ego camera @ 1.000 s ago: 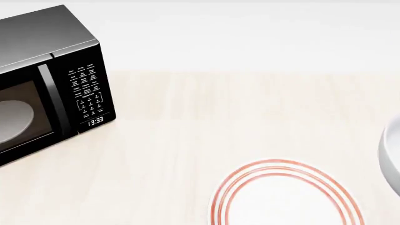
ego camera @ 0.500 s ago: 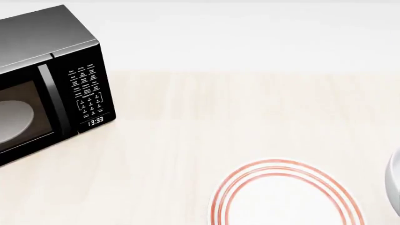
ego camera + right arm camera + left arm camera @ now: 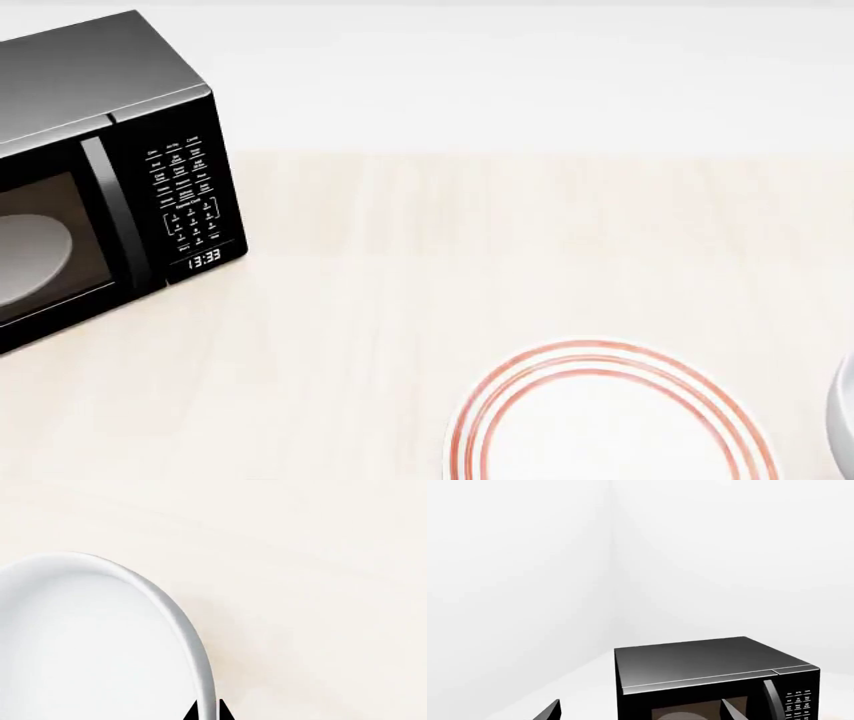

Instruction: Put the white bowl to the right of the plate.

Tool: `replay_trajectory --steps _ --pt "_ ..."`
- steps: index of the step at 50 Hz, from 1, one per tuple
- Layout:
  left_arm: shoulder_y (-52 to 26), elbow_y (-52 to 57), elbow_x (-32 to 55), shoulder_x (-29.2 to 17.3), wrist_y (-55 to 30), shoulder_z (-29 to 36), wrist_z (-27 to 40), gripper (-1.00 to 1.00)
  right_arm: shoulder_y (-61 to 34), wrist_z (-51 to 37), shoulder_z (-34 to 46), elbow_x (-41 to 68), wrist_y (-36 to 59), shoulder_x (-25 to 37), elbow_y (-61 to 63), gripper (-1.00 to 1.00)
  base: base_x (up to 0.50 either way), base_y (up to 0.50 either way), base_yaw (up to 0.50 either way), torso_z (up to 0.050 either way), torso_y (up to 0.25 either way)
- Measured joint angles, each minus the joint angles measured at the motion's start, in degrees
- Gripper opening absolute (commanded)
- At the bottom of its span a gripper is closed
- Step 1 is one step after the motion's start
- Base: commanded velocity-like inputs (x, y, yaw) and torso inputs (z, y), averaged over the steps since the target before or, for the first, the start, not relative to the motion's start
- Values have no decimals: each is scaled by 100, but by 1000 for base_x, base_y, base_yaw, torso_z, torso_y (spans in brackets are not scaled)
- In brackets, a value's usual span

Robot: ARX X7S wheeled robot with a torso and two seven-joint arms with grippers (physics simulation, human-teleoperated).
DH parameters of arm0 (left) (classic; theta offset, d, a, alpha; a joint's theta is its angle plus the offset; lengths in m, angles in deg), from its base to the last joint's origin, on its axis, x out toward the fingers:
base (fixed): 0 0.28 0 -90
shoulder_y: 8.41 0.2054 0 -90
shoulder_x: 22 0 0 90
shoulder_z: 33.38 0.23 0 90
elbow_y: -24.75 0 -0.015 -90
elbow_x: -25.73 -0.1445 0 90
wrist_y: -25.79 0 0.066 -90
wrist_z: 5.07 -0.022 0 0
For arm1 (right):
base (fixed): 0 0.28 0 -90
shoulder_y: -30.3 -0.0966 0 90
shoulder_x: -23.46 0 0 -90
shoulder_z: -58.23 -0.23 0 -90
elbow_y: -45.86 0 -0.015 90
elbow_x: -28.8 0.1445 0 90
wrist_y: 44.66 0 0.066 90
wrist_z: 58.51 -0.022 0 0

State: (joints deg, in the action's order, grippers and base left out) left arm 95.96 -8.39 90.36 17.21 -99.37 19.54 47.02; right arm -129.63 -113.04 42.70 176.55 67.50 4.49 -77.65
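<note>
The plate (image 3: 607, 425), flat and white with three thin red-orange rings, lies on the pale wooden table at the lower right of the head view. The white bowl (image 3: 843, 415) shows only as a sliver at that view's right edge, right of the plate. In the right wrist view the white bowl (image 3: 87, 645) fills much of the picture, and my right gripper (image 3: 207, 712) is shut on its thick rim, one dark fingertip on each side. My left gripper (image 3: 639, 711) is open and empty, its fingertips wide apart, up in front of the microwave. Neither gripper shows in the head view.
A black microwave (image 3: 100, 170) stands at the left of the table with a pale dish behind its door; it also shows in the left wrist view (image 3: 714, 680). The pale wooden table (image 3: 441, 250) stretches between the microwave and the plate. White walls lie behind.
The white bowl has slid mainly down and only slightly right in the head view, along the frame's edge. The plate and the microwave have not moved.
</note>
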Motion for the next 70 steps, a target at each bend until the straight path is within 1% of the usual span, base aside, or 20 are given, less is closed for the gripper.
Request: replay_trajectory --steps 28,29,42,49,53,59,66,70 --pt "45 14 18 -44 50 1 45 100 231 227 29 -39 -104 -46 -147 -100 0 0 0 0 0" --pt "47 15 18 -45 52 0 46 100 233 235 29 -48 -110 -46 -145 100 0 0 0 0 0" --pt "76 19 23 -58 82 3 53 100 181 371 -81 -118 -167 0 -87 100 0 0 0 0 0" --pt "86 20 22 -67 97 11 60 100 76 261 -185 -271 -370 199 359 100 0 0 0 0 0" --pt "99 26 26 -71 106 2 63 100 -106 -33 -332 -559 -672 481 945 100 0 0 0 0 0" --pt "136 61 36 -77 124 -31 63 100 -573 -733 -691 -1395 -1080 967 2072 100 0 0 0 0 0" --pt "199 156 32 -110 182 -31 74 100 -1177 -1547 -1166 -2521 -1187 1360 3452 100 0 0 0 0 0" --pt "387 207 -53 -297 492 110 153 100 -1461 -1925 -1395 -3077 -1160 1495 4217 100 0 0 0 0 0"
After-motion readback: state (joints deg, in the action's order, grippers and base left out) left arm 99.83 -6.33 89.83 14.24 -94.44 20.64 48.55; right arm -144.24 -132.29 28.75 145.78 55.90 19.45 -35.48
